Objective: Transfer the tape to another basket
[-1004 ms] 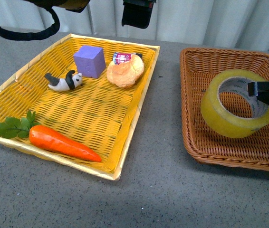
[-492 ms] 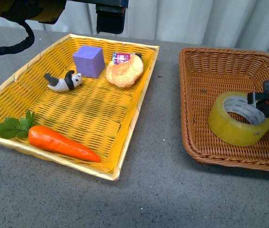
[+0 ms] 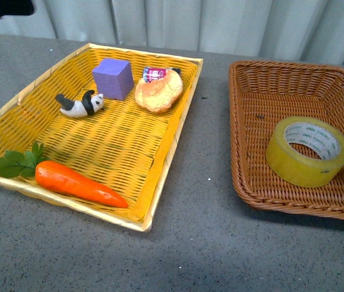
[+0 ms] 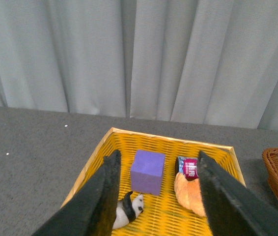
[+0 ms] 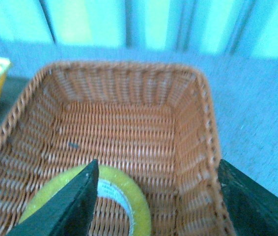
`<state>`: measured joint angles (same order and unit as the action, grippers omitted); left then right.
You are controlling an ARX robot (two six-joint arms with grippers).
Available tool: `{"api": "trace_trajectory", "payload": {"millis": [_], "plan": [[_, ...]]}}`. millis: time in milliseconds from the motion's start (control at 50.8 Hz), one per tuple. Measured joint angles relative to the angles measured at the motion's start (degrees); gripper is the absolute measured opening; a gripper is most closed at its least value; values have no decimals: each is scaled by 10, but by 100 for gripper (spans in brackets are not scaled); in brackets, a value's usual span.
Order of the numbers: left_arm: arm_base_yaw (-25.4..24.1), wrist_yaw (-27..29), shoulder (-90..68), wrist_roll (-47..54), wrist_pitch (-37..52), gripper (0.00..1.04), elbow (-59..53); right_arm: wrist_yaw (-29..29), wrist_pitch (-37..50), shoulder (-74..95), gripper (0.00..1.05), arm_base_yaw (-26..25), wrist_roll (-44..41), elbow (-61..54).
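Tape [image 3: 309, 151], translucent yellow with pale printed core, lies flat in basket [image 3: 254, 91].

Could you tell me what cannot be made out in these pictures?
- Tape: right wrist view cuts its lower part off at the frame edge, and a jaw covers one side.
- Small packet behind the bread: print too small to read in the front view.
- Panda figure: partly hidden by a jaw in the left wrist view.
- Both arms: outside the front view, except a bit of the left gripper.

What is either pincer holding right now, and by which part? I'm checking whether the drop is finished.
Nothing. The tape lies flat in the brown basket, untouched. Both the right pincer and left pincer are open and empty.
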<state>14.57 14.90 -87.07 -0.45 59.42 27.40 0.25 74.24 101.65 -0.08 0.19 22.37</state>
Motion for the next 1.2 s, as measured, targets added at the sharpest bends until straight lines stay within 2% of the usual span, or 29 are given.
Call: {"api": "trace_trajectory", "payload": {"millis": [79,256,335,473,512,571,709,768,827,1201], "plan": [[-12,-17,32,0,3,34,-37,0,25,-49,43,0,0,-23],[-43,-46,101,0,3,4,-107,-3,3,-125,13,2,-1,-91],[-54,-58,132,0,-3,4,-132,-1,-11,-160,1,1,-2,-112],[-67,-76,177,1,-15,4,-164,-1,-40,-221,1,1,-2,-141],[-72,-80,179,1,5,4,-178,-1,-52,-240,1,1,-2,-150],[-82,-88,194,1,5,4,-204,-1,-110,-296,1,1,-2,-158],[-98,-103,273,1,-46,4,-233,-2,-187,-409,1,1,-2,-179],[-129,-144,312,2,-75,4,-242,-2,-215,-446,1,1,-2,-189],[-142,-145,346,2,-102,4,-249,-1,-242,-480,1,1,-2,-198],[-144,-149,559,2,-286,4,-264,-3,-427,-695,1,1,-2,-221]]}}
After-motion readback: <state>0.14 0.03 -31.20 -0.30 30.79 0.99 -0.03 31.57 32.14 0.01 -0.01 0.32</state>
